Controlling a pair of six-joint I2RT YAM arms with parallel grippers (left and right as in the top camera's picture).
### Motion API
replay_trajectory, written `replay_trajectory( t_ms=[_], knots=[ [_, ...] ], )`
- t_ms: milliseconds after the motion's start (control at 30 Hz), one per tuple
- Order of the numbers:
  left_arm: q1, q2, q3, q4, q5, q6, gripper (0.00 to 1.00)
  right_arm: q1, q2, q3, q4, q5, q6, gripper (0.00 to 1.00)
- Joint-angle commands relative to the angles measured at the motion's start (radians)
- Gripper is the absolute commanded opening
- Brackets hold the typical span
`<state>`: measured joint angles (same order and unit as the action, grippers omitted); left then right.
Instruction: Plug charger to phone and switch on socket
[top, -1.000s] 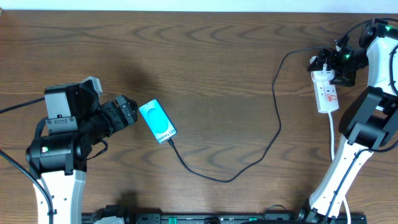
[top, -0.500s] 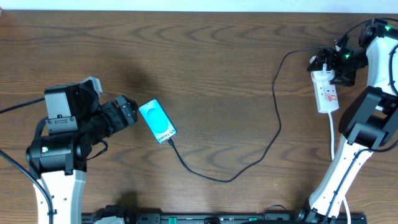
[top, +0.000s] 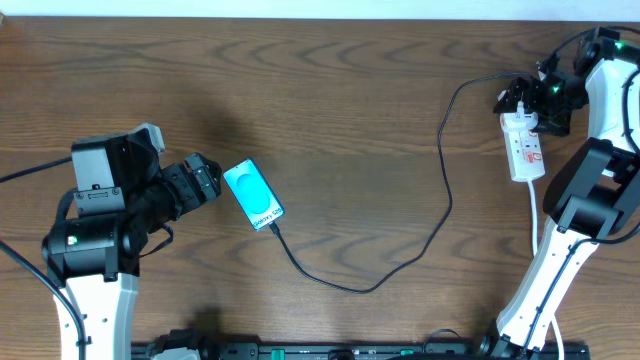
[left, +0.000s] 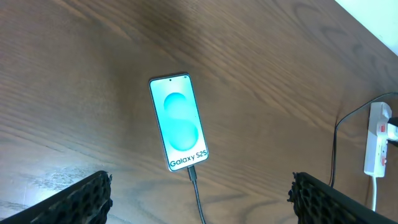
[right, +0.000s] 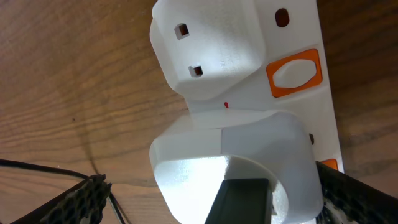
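The phone (top: 253, 195) lies flat on the wooden table, teal screen up, "Galaxy S25" band toward the front; it also shows in the left wrist view (left: 178, 122). The charger (top: 372, 288), a thin black cable, has its plug tip in the phone's banded end (left: 193, 175) and loops right and up to the socket (top: 527, 148). My left gripper (top: 207, 180) is open and empty just left of the phone. My right gripper (top: 527, 105) is open over the socket's far end, its fingers straddling a white adapter (right: 236, 155) plugged into the socket (right: 295, 34).
An orange switch (right: 295, 71) sits on the socket beside the adapter. The socket's white cord (top: 535, 215) runs toward the front along the right arm's base. The socket also shows far right in the left wrist view (left: 376, 140).
My right gripper has shifted very slightly at the socket's far end. The phone, cable and left arm have not moved.
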<state>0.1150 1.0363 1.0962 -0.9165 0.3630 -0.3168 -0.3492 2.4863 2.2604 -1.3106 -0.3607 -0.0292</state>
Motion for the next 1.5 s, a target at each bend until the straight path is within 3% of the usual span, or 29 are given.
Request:
replay_trajectory(
  t_ms=[0, 867, 1067, 1200, 1467],
  knots=[
    [0.002, 0.002, 0.005, -0.004, -0.010, 0.009, 0.93, 0.037, 0.035, -0.037, 0.001, -0.100, 0.014, 0.99],
    [0.002, 0.002, 0.005, -0.011, -0.010, 0.009, 0.93, 0.049, 0.032, -0.034, -0.045, -0.081, 0.051, 0.99],
    [0.002, 0.002, 0.005, -0.010, -0.010, 0.009, 0.93, 0.006, 0.003, 0.042, -0.113, -0.079, 0.051, 0.99],
    [0.002, 0.002, 0.005, -0.010, -0.010, 0.009, 0.93, -0.021, -0.059, 0.120, -0.175, -0.055, 0.051, 0.99],
    [0.002, 0.002, 0.005, -0.002, -0.010, 0.008, 0.93, -0.014, -0.320, 0.165, -0.294, 0.211, 0.100, 0.99]
  ],
)
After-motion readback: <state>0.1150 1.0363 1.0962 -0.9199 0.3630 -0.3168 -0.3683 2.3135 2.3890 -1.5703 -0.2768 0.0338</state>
